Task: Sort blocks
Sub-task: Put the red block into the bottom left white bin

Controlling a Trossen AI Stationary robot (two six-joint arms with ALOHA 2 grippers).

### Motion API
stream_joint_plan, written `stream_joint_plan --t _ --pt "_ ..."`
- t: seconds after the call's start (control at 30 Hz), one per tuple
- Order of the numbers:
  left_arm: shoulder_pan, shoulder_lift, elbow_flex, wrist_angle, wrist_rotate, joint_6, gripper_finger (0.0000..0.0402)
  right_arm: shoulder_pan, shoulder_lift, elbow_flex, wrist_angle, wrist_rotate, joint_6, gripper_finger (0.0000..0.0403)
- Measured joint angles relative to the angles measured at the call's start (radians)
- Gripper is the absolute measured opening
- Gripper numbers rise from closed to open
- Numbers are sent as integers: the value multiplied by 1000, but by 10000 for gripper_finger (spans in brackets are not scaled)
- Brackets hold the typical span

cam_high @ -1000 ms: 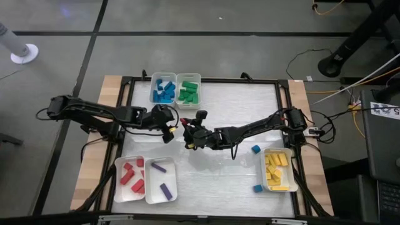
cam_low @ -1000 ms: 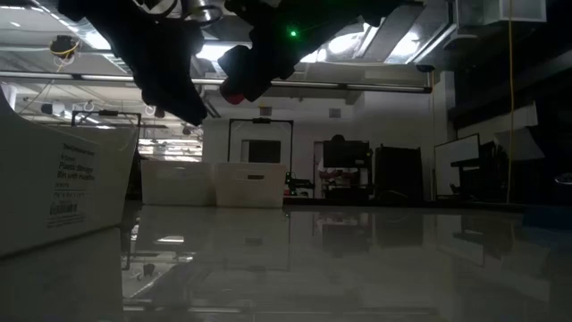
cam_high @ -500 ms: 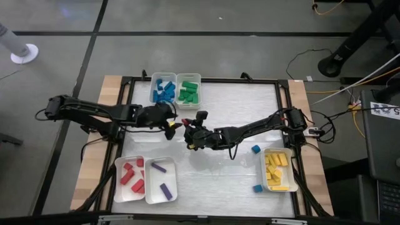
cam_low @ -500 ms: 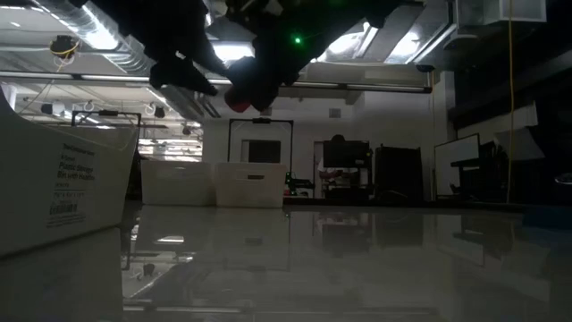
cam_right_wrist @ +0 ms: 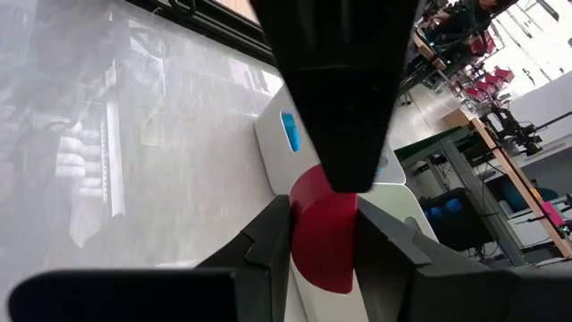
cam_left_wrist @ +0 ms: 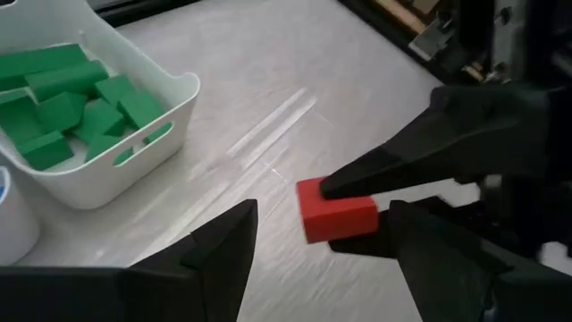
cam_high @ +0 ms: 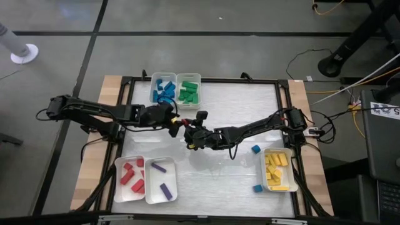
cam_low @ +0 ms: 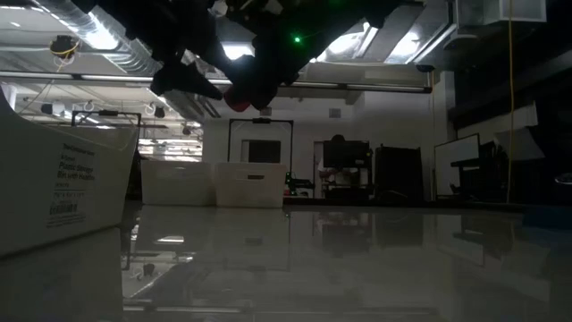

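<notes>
A small red block (cam_left_wrist: 335,215) hangs in the air above the middle of the table, with my right gripper (cam_high: 189,129) shut on it. My left gripper (cam_left_wrist: 326,259) is open and faces the right one. Its two fingers stand on either side of the block's free end, with a gap on each side. In the right wrist view one left finger (cam_right_wrist: 340,98) stands in front of the red block (cam_right_wrist: 322,228). The low view shows the block (cam_low: 239,98) high over the tabletop. Other blocks lie sorted by colour in white trays. My right gripper pinches the red block between its two fingers (cam_left_wrist: 420,156) at the block's right-hand end (cam_left_wrist: 362,210). The fingers reach in from the table's right side, slanting a little downward. The block is lifted clear of the table, and its other end juts out toward the left gripper.
A tray of blue blocks (cam_high: 164,89) and one of green blocks (cam_high: 188,89) stand at the far edge. Red (cam_high: 130,178) and purple (cam_high: 161,180) trays stand near left, a yellow one (cam_high: 277,170) near right. Two loose blue blocks (cam_high: 255,149) (cam_high: 257,188) lie beside it.
My left gripper has rolled about its own axis and risen a little, and its fingers now point more level than before. The red block has stayed in the air at the right gripper, which has kept still.
</notes>
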Motion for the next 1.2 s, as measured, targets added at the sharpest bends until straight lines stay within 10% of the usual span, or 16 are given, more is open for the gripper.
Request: stream_joint_plan --t 0.7,1.2 --pt "1 47 -1 62 -1 -23 240 0 0 0 56 0 0 101" --pt "0 46 -1 63 8 -31 114 0 0 0 53 0 0 101"
